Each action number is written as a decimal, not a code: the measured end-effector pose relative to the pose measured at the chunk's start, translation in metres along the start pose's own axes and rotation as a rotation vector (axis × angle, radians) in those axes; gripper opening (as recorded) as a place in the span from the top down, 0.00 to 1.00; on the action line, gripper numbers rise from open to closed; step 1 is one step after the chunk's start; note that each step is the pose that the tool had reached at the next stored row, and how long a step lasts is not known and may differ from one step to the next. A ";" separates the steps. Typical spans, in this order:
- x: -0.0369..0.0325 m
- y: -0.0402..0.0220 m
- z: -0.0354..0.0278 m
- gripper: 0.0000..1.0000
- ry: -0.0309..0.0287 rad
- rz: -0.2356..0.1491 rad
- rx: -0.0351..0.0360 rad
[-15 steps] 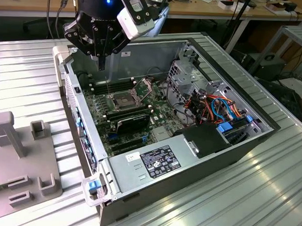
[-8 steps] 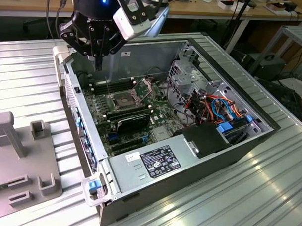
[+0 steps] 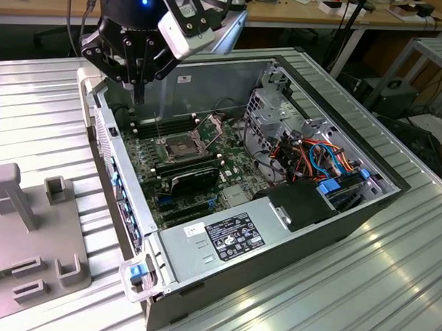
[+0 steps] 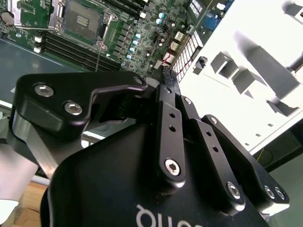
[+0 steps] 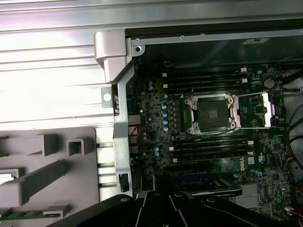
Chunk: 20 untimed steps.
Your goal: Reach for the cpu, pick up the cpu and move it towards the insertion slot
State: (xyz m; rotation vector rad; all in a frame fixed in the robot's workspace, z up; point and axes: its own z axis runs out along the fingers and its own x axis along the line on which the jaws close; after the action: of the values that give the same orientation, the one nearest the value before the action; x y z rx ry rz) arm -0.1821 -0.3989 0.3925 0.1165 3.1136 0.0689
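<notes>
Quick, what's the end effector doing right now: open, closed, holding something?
End effector: closed; nothing shows in its grip, though something thin pinched edge-on cannot be ruled out.

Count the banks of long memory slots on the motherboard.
2. The first bank flanks the insertion slot toward the case wall; the second bank flanks its opposite side, toward the graphics card. More may be hidden.
</notes>
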 end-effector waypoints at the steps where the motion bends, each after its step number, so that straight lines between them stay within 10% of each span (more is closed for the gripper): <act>1: 0.0008 -0.0001 0.0000 0.89 0.0000 0.000 0.0000; 20: 0.0166 -0.0012 -0.0002 0.89 0.0000 0.000 0.0000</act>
State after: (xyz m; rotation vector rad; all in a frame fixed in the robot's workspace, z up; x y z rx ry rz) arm -0.1986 -0.3988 0.3922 0.1167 3.1136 0.0689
